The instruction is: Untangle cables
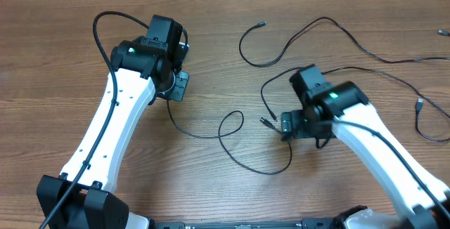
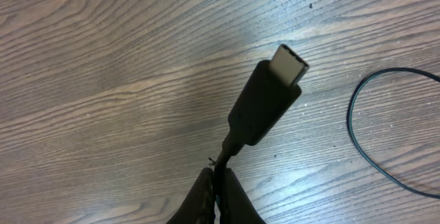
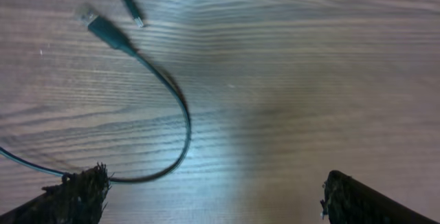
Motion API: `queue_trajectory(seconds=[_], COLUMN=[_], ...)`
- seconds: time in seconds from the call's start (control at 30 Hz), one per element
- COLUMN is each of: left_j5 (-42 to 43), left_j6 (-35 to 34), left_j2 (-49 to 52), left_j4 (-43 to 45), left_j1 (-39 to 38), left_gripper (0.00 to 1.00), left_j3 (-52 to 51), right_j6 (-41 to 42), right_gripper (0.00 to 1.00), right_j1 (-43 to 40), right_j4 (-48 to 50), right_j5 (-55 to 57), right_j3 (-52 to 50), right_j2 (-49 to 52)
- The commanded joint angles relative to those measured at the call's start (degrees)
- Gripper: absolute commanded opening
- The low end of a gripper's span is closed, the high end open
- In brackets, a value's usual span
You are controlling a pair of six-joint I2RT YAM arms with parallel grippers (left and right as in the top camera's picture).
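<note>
Cables [image 3: 187,124]: thin black cords strewn over wooden counter [image 1: 56,60], centre to 2 o'clock. Left jaws pinching one cord just behind its plug [image 2: 265,107]. Right jaws spread wide above another cord.

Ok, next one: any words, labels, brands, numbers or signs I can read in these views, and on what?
No readable text in any view.
USB-C plug on the pinched cable: plain black shell, no marking.
Second plug on the table: blurred, nothing legible.
Left arm's green light and right arm's green light: lamps only, no labels visible beside them.
</note>
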Motion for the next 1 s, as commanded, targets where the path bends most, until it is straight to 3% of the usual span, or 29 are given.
queue_trajectory(seconds=[0.0,0.33,0.7,0.97], left_j5=[1.62,1.7,1.7,1.75], left_j6=[-1.11,-1.09,-1.11,-1.14], left_j2=[-1.22,-1.22,-1.22,-1.22], left_j4=[0.5,1.25,2.16,2.45], left_j1=[0.24,0.24,0.24,0.24], left_gripper=[0.04,0.04,0.04,0.04], left_j3=[0.15,0.15,0.15,0.15], right_j6=[-7.74,-20.33,-20.48,-20.44], right_gripper=[1.0,1.0,0.99,0.85], right_j1=[-0.13,-0.13,-0.13,-0.13], right_j4=[3.32,14.19,19.74,24.92], right_j5=[-2.93,-12.5,-12.5,-12.48], right_j3=[-0.33,-1.18,-11.87,-16.59], right_j2=[4.57,7.91,7.93,7.93])
